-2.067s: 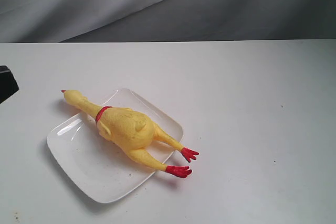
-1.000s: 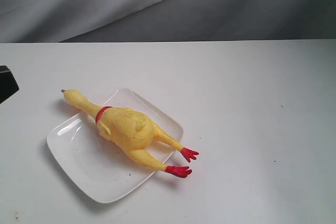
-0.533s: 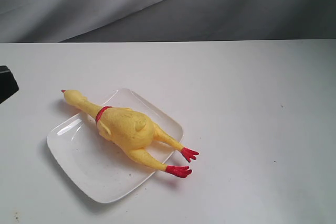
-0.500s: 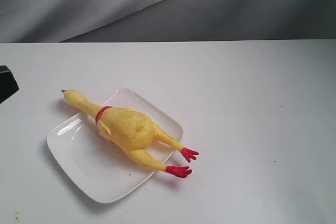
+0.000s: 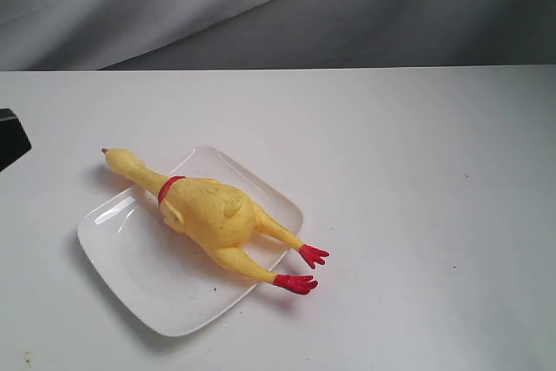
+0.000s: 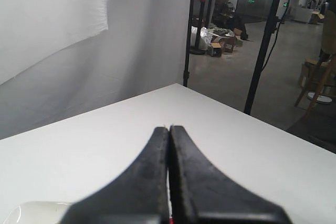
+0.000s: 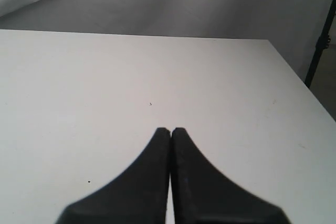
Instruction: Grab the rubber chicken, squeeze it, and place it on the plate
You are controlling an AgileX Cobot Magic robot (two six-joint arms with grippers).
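Observation:
The yellow rubber chicken (image 5: 213, 215) lies across the white plate (image 5: 148, 280) in the exterior view. Its head and red beak overhang the plate's far left edge, and its red feet rest past the right edge on the table. No gripper touches it. A black part of the left arm (image 5: 10, 136) shows at the exterior view's left edge. My left gripper (image 6: 169, 128) is shut with nothing in it, over the white table; a corner of the plate (image 6: 31, 211) shows beside it. My right gripper (image 7: 170, 129) is also shut and empty above bare table.
The white table (image 5: 417, 180) spreads wide to the right of the plate, backed by a grey cloth (image 5: 261, 6). In the left wrist view, the table's far edge gives way to black stand poles (image 6: 262, 40) and a cluttered room floor.

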